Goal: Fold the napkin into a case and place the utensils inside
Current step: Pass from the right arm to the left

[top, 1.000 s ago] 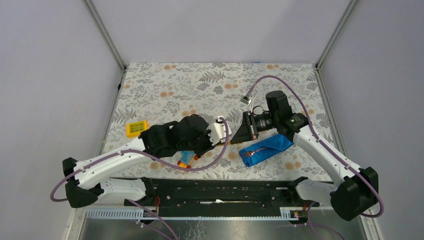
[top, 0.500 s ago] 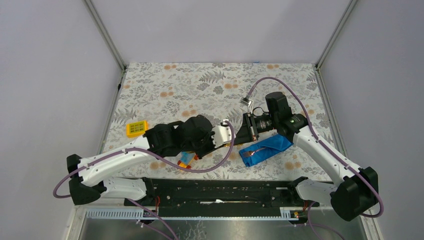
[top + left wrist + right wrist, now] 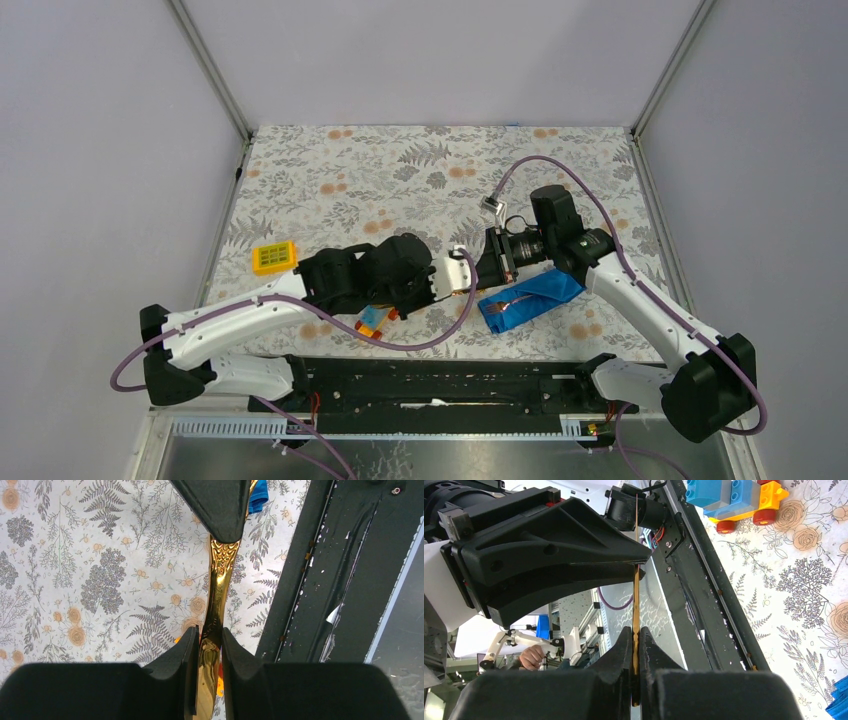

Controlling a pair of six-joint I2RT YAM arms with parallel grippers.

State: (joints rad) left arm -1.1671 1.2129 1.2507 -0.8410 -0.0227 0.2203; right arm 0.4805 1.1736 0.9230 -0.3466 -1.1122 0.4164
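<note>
A handover looks to be in hand. The left pincer [image 3: 210, 632] is clamped on the blade end of a golden knife, by the neck. The right pincer [image 3: 635, 632] is closed tight on its far end, tips almost meeting above the bench [image 3: 400, 170]. The folded blue napkin [image 3: 535, 293] lies just beside the right pincer, toward its arm's base. Next, I judge, the right pincer must let go so the left can turn the utensil and slide it into the napkin's open end. The brick toy car [image 3: 372, 318] sits below the left pincer's wrist and the yellow block [image 3: 273, 257] well behind it. Neither blocks the way.
</note>
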